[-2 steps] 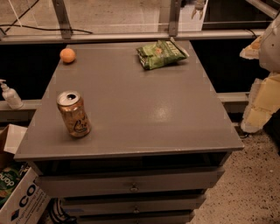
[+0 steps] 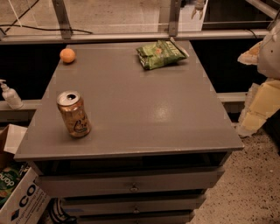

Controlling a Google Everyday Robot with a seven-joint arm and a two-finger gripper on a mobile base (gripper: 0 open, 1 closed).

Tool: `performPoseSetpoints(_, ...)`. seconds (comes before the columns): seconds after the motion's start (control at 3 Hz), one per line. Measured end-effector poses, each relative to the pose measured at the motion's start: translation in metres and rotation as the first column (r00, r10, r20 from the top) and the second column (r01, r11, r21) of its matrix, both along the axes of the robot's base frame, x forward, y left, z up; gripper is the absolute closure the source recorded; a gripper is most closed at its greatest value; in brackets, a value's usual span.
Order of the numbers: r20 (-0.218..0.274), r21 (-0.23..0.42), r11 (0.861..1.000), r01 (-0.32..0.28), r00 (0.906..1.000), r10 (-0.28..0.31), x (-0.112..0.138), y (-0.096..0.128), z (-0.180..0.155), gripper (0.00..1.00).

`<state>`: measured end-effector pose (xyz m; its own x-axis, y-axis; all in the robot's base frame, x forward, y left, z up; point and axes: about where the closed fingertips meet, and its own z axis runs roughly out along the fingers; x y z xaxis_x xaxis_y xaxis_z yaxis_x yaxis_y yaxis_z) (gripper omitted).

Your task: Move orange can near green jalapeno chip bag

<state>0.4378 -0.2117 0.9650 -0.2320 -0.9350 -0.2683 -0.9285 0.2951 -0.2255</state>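
Observation:
The orange can point(image 2: 74, 114) stands upright near the front left corner of the grey cabinet top point(image 2: 144, 109). Its silver top with pull tab faces up and a pale swirl shows on its side. The green jalapeno chip bag point(image 2: 161, 54) lies flat at the back right of the top, far from the can. The gripper point(image 2: 197, 8) shows only as a pale part at the right edge of the camera view, beside the cabinet and right of the bag. It is far from the can and holds nothing that I can see.
A small round orange fruit point(image 2: 67, 55) lies at the back left of the top. Pale arm parts point(image 2: 262, 87) stand past the right edge. A soap dispenser point(image 2: 9, 94) and cardboard boxes point(image 2: 17, 197) are on the left. Drawers point(image 2: 131, 183) sit below the front.
The can, bag and fruit stay where they were. The arm has shifted slightly.

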Motion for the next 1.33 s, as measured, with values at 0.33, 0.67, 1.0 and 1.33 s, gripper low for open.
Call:
performPoseSetpoints(0.33, 0.013, 0.11, 0.994, 0.006, 0.9999, -0.008, -0.004, 0.02, -0.021, 0.0)
performPoseSetpoints(0.67, 0.029, 0.233, 0.972, -0.013, 0.9995, 0.006, 0.0, 0.056, -0.046, 0.0)
performPoseSetpoints(1.0, 0.025, 0.382, 0.923, -0.04, 0.9991, 0.033, 0.006, 0.107, -0.069, 0.0)
performPoseSetpoints(1.33, 0.033, 0.389, 0.92, -0.042, 0.999, 0.032, 0.005, 0.106, -0.067, 0.0)
